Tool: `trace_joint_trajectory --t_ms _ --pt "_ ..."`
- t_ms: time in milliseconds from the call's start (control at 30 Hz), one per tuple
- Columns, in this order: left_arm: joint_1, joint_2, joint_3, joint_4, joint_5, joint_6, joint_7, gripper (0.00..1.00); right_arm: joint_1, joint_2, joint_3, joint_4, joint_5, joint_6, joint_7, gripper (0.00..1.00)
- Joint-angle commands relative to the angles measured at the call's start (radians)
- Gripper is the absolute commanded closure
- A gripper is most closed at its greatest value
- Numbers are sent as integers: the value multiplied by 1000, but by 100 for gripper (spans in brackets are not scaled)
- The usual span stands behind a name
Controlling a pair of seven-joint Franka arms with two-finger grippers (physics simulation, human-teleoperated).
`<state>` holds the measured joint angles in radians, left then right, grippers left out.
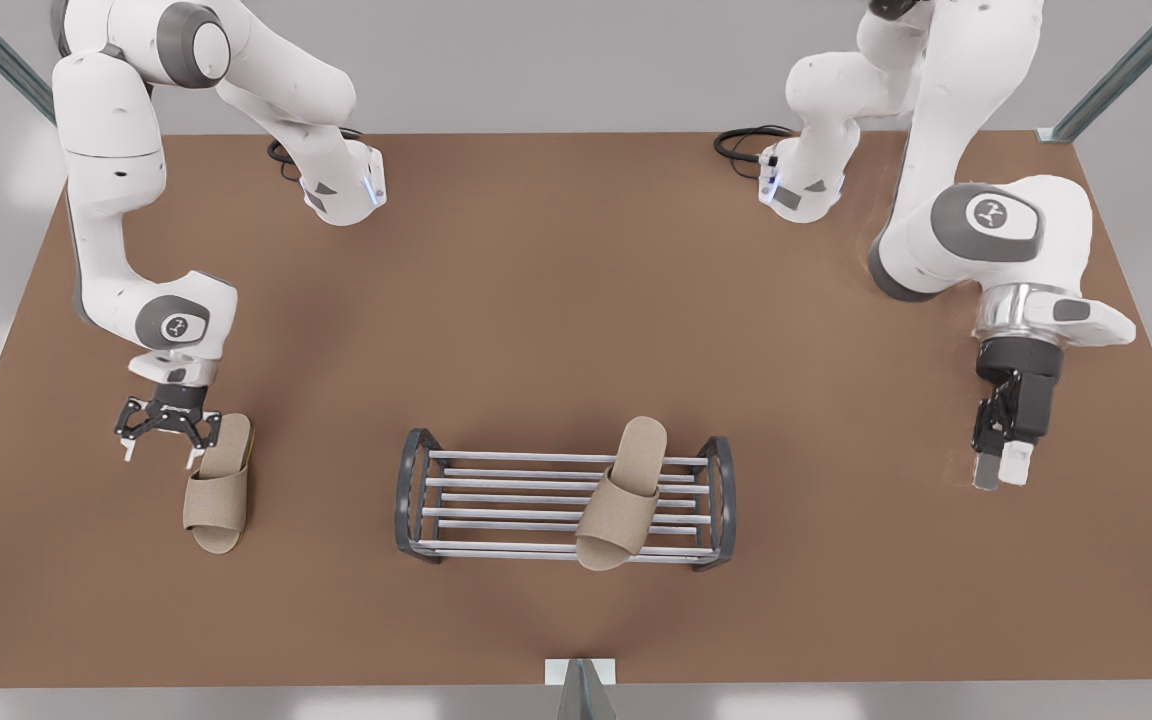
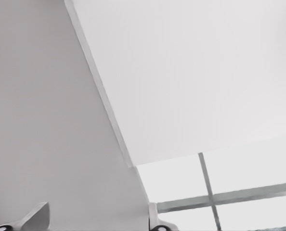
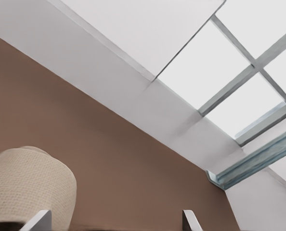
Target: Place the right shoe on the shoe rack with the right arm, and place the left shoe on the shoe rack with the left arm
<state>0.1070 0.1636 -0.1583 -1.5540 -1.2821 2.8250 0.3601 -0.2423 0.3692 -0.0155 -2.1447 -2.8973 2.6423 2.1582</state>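
Arm shells: both arms are wearing glossy white, rounded casings, one at the front view's left (image 1: 106, 130) and one at its right (image 1: 956, 110).
Joint caps: grey discs (image 1: 988, 218) are showing on the joints, each carrying a small white logo.
Cables: black cables (image 1: 742, 142) are looping beside the bases.
Lights: a thin blue strip (image 1: 369, 190) is glowing on a base segment.
Right gripper (image 1: 164, 432): at the front view's left, it is showing a black skeletal linkage with pale-tipped fingers.
Left gripper (image 1: 1001, 468): at the front view's right, a boxy black body is hanging under a shiny silver ring (image 1: 1021, 305), with light grey fingers.
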Motion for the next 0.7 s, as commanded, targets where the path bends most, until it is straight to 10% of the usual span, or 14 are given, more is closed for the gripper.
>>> trace_joint_trajectory --t_ms 0,67,667 --pt "-54 -41 69 54 1393 -1556 302 0 0 7 0 -3 -1077 -8 -952 0" --pt "-102 -18 111 3 1262 -1438 -564 0 0 37 0 -6 -1077 -65 -1057 0" --pt "-118 119 -12 144 1227 -1555 -581 0 44 119 9 26 -1024 -113 -1150 0"
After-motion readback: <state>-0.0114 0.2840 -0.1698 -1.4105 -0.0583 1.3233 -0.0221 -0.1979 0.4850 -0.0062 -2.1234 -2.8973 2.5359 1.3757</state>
